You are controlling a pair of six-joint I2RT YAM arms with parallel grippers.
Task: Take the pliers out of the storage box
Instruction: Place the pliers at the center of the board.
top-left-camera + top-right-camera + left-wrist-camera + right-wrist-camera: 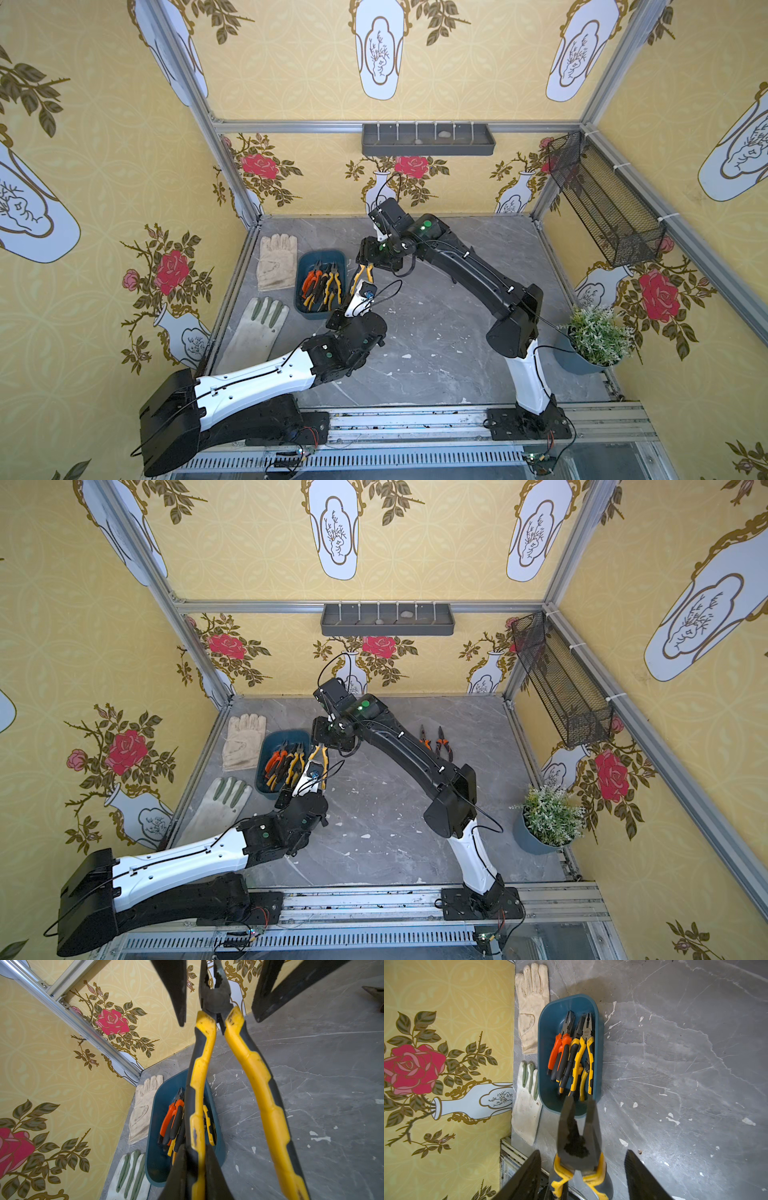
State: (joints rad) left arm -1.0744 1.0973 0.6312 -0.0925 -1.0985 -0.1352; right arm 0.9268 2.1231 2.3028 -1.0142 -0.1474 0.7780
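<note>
Gripping the yellow pliers (255, 1076) by one handle, the left gripper (195, 1167) holds them above the counter (436, 332) just beside the storage box (550, 1022); the right gripper (582, 1154) stands apart around their head. Other pliers (571, 1053) lie in the box.

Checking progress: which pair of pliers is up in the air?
The yellow-and-black-handled pliers beside the dark teal plastic storage box, one handle pinched by the left gripper. The other pliers lie flat, in the box or on the grey table.

Cream glove (277, 262), green-fingered glove (255, 332), potted plant (598, 336)
</note>
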